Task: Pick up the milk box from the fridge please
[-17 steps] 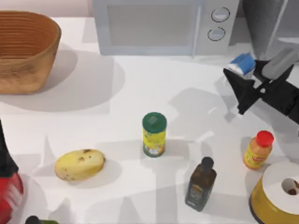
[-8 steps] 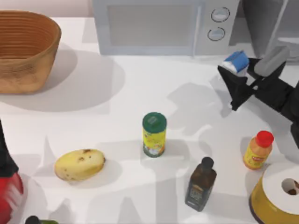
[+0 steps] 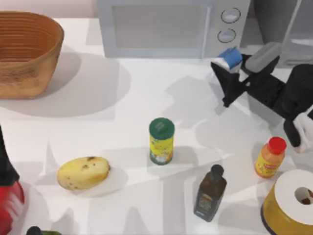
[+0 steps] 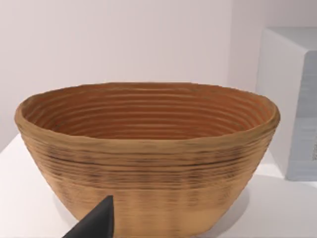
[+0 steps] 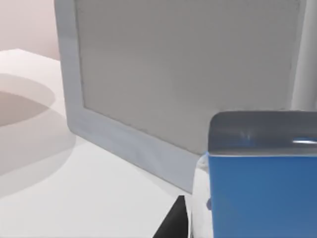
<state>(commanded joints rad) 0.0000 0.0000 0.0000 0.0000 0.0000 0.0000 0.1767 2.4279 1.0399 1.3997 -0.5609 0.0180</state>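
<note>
right gripper (image 3: pixel 234 74) clenched on milk box (image 3: pixel 230 58) | box lifted near table's back edge, beside microwave (image 3: pixel 166 27) (fridge (image 3: pixel 281 22) at back-right corner) | pick looks done | left arm parked, fingers: cannot tell

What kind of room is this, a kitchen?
Probably a pretend kitchen counter. There's a microwave beside a fridge, with food around: a potato, an orange bottle, and the milk box in the right gripper.

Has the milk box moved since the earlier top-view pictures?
Yes. The milk box, held in the right end effector, has shifted left from beside the fridge to under the microwave knobs.
</note>
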